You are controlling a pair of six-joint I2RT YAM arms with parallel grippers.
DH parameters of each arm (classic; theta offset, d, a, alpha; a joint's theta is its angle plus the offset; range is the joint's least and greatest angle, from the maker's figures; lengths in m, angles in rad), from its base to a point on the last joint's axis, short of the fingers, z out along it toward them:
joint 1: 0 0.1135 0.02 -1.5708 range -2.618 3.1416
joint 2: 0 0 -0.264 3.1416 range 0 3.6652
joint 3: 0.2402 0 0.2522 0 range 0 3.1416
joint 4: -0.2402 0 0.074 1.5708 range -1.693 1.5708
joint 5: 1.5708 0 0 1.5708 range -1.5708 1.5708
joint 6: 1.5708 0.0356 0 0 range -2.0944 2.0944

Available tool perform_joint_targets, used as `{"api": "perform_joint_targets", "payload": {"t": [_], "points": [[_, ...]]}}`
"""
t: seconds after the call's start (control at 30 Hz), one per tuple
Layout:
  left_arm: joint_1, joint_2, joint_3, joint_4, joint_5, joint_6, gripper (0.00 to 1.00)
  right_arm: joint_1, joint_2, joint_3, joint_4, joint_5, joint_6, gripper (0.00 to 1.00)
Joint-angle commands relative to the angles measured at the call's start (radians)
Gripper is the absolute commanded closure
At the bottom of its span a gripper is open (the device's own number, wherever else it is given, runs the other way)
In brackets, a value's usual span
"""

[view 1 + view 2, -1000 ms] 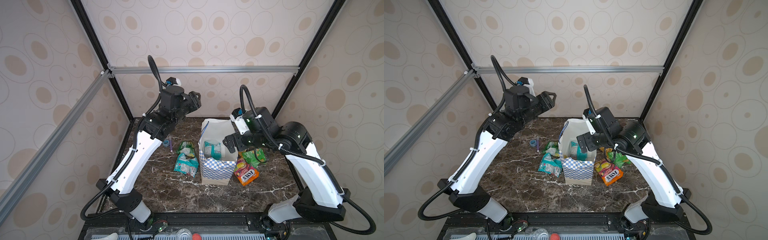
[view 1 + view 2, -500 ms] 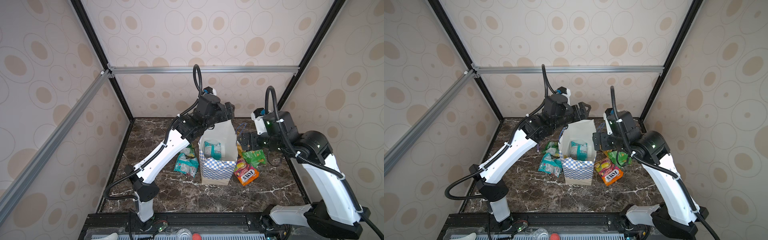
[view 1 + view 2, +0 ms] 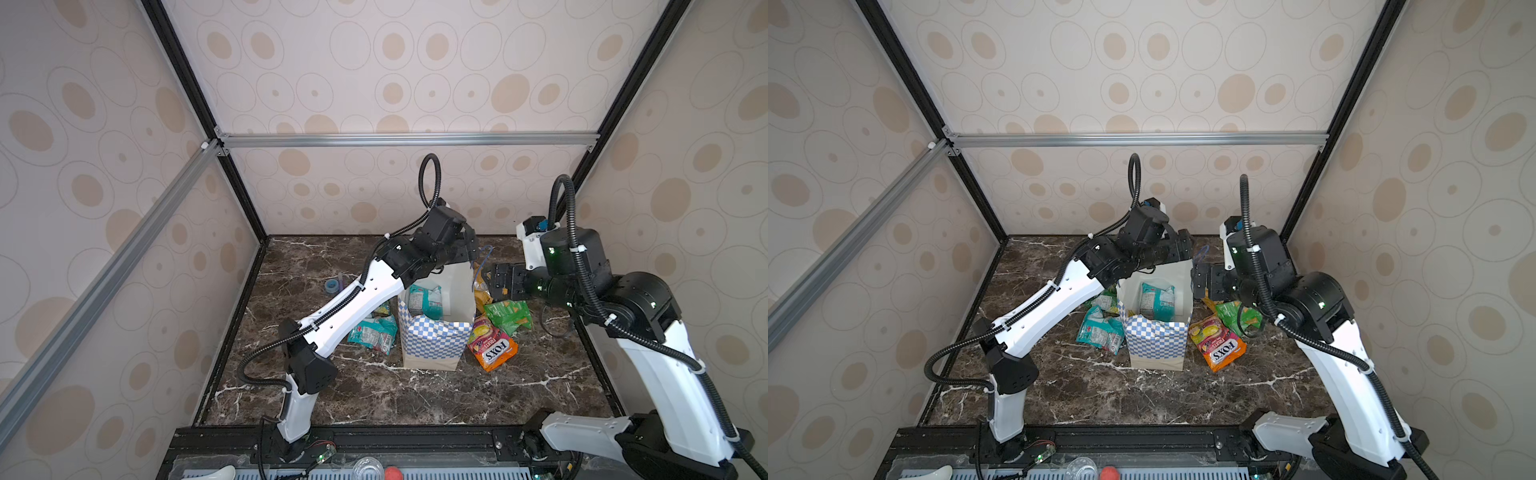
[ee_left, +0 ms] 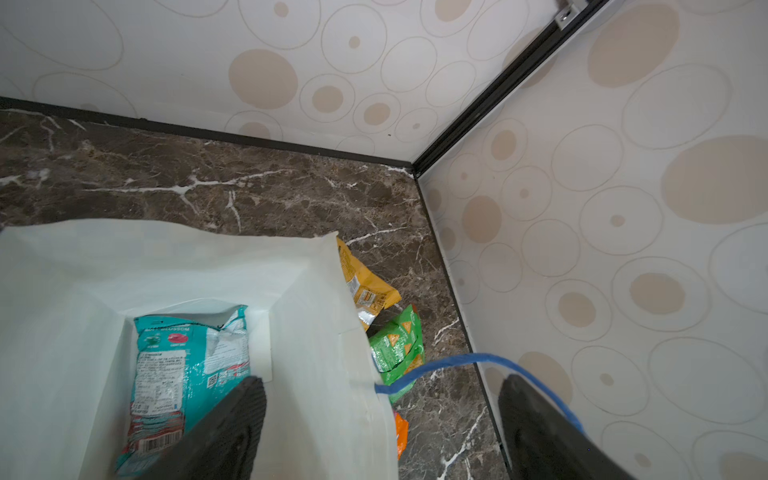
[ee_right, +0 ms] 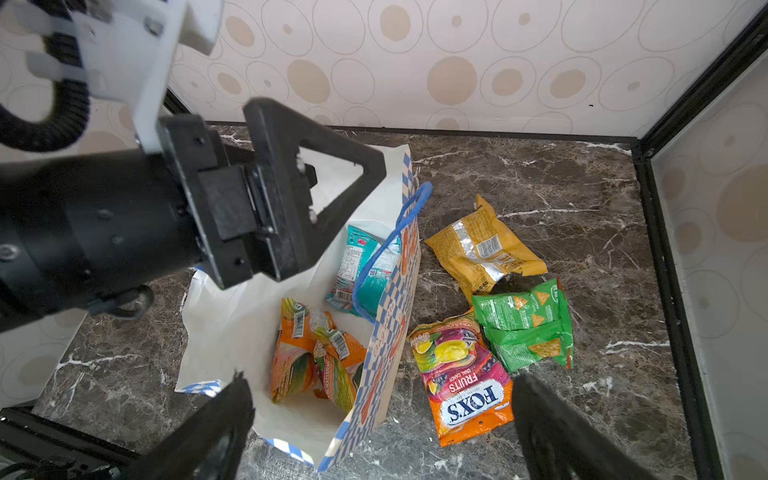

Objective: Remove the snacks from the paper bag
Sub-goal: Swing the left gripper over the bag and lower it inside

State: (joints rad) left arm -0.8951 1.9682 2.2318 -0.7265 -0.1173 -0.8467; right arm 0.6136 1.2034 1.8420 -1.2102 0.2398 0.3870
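Left wrist view: the left claw (image 4: 382, 388) holds its two black fingers (image 4: 232, 428) wide apart and grips nothing. The white side wall of the paper bag (image 4: 316, 332) rises between them, and a blue cord handle (image 4: 457, 360) loops across toward one finger. Deep inside the bag lies a teal packet (image 4: 183, 365). Just outside that wall, on the dark marble desk (image 4: 208, 178), lie a yellow packet (image 4: 365, 286) and a green packet (image 4: 395, 345).

In the right wrist view the right claw (image 5: 378, 386) is likewise spread wide and empty. Beneath it the bag's mouth gapes, showing two crumpled orange-and-white packets (image 5: 316, 353) on the bottom beside the teal one. Next to the bag's checkered side, an orange packet (image 5: 461, 378) marked FOX'S lies on the desk, touching the green packet, with the yellow packet just beyond.

In both top views the bag (image 3: 432, 340) (image 3: 1154, 340) stands upright at the centre of the frame, its checkered front toward the camera. The left claw (image 3: 471, 249) sits at the bag's upper rim, and the right claw (image 3: 496, 280) hovers just right of that rim. Left of the bag a second teal packet (image 3: 372, 332) lies on the desk, partly under the left arm (image 3: 353, 303). Further to the upper left is a small blue tape roll (image 3: 332, 284).
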Motion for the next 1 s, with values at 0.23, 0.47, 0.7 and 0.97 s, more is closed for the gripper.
{"api": "perform_joint_targets", "payload": {"t": [0.23,0.47,0.7,0.97], "points": [[-0.004,-0.041,-0.213,-0.054,0.004,0.026,0.11,-0.012,-0.043,-0.03,0.015,0.011,0.024,0.0],[0.004,0.013,-0.214,-0.153,0.129,0.018,0.1,-0.012,-0.045,-0.038,0.015,0.003,0.03,0.0],[0.004,0.033,-0.262,-0.259,0.196,0.071,0.1,-0.014,-0.047,-0.042,0.027,0.001,0.028,0.0],[0.002,0.119,-0.267,-0.29,0.205,0.122,0.1,-0.014,-0.043,-0.044,0.03,-0.011,0.03,0.0]]}}
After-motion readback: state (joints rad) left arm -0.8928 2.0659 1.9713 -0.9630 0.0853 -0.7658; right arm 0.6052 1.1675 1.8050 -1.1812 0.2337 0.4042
